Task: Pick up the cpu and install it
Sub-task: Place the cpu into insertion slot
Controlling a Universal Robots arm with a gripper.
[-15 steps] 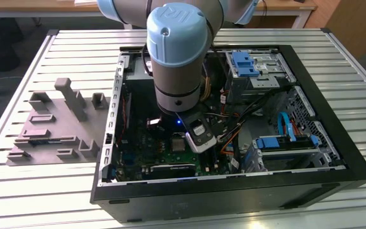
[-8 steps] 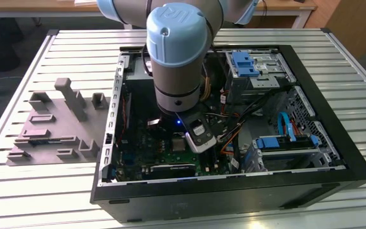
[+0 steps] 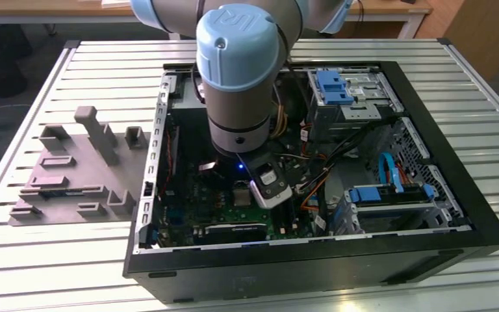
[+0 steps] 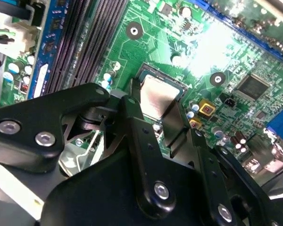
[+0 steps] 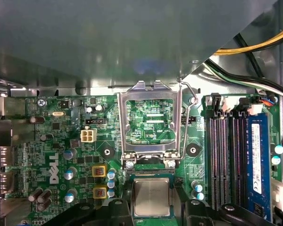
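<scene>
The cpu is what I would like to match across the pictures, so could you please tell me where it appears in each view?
Exterior view: the cpu is a pale sliver by the gripper, inside the computer case, over the motherboard.
First wrist view: the cpu sits between the black fingers, below the open socket frame.
Second wrist view: the cpu sits between the fingers.
Shared landmark: the green motherboard.
</scene>
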